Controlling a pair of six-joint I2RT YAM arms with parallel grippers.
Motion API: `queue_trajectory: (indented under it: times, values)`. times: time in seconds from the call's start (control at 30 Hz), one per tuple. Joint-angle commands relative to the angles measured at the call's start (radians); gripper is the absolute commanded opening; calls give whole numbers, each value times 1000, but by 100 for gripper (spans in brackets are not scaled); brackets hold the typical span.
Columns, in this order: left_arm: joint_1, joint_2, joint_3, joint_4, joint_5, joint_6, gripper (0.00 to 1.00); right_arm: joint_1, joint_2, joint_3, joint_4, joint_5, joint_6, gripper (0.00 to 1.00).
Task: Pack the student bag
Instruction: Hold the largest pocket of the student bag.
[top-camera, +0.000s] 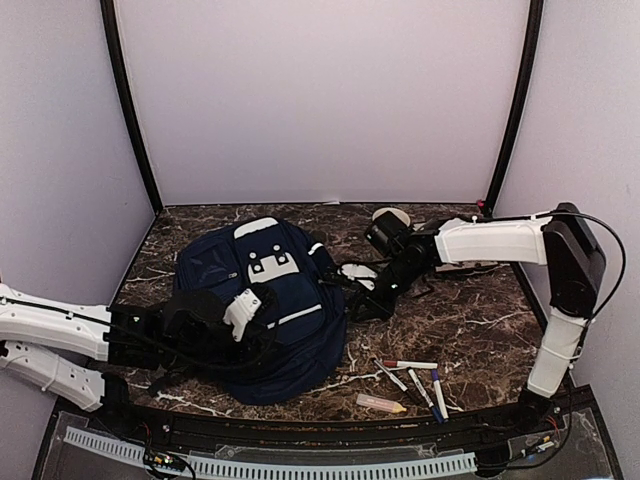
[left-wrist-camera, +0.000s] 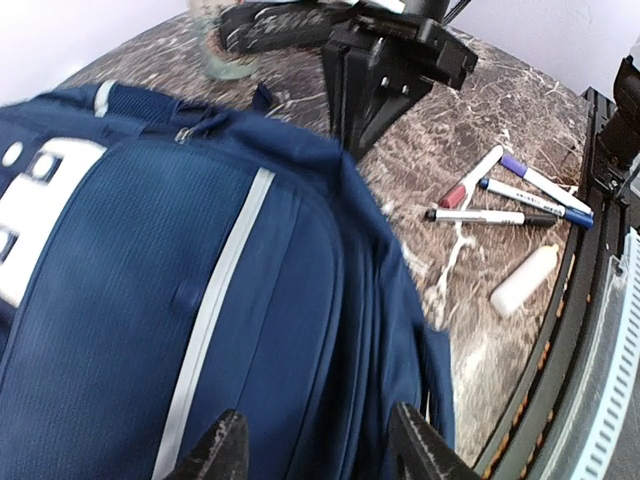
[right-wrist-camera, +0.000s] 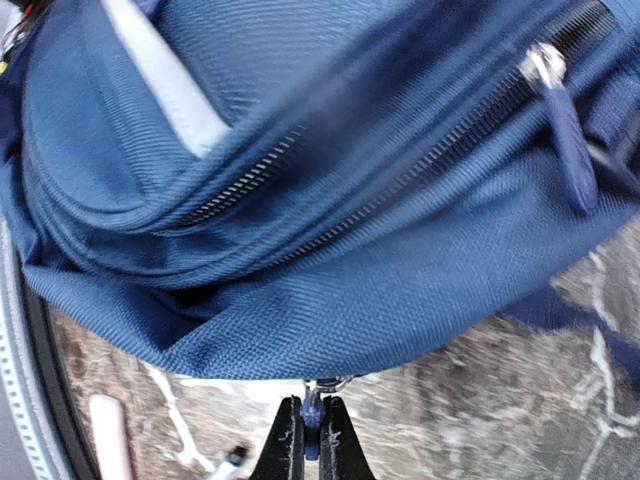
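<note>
**Soft load, two grippers:** The student bag lay flat and face-up on the marbled bench, directly beneath the left gripper and just ahead of the right gripper. The left gripper hung released. Its jaws were parted over the navy front panel, beside the grey stripe, with nothing between them. The right gripper was clenched on a small zipper pull at the bag's side edge, where the cloth met the bench.

The woven fabric sagged and folded along its zip lines. This suggested a slack, fairly light bag that would slump rather than keep its shape. A pinch on the broad panel would probably gather only cloth. The surer holds looked to be the pulls, including a second pull up and to the right of the right gripper, and the dark straps. One gripper would likely need to pin the bag while the other drew a zip.

The bag's long axis ran from the arms' side toward the back wall, tilted slightly. Its top end, marked by the light grey patches, pointed away beyond the left gripper. Loose pens lay on the near side of the right gripper, apart from the bag.
</note>
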Motion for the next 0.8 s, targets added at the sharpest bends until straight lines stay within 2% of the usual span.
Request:
queue_trajectory:
  times: [0.0, 0.1, 0.2, 0.3, 0.47, 0.5, 0.67, 0.77]
  values:
    - [-4, 193, 127, 172, 39, 101, 51, 36, -49, -7, -7, -60, 29, 0]
    - [-4, 347, 214, 204, 42, 128, 52, 42, -57, -11, -6, -76, 40, 0]
    - [-4, 444, 293, 170, -25, 133, 52, 47, -71, -24, -2, -83, 45, 0]
    - [-4, 491, 320, 140, -67, 141, 52, 48, -83, -43, 4, -91, 49, 0]
    - [-4, 508, 296, 225, -6, 143, 51, 47, -78, -51, 11, -106, 56, 0]
    - [-4, 513, 298, 234, 6, 143, 47, 48, -75, -49, 12, -110, 56, 0]
    - [-4, 564, 337, 210, 31, 162, 16, 43, -53, -34, 7, -114, 53, 0]
    - [-4, 566, 337, 209, 40, 160, 6, 30, -37, -17, 2, -102, 54, 0]
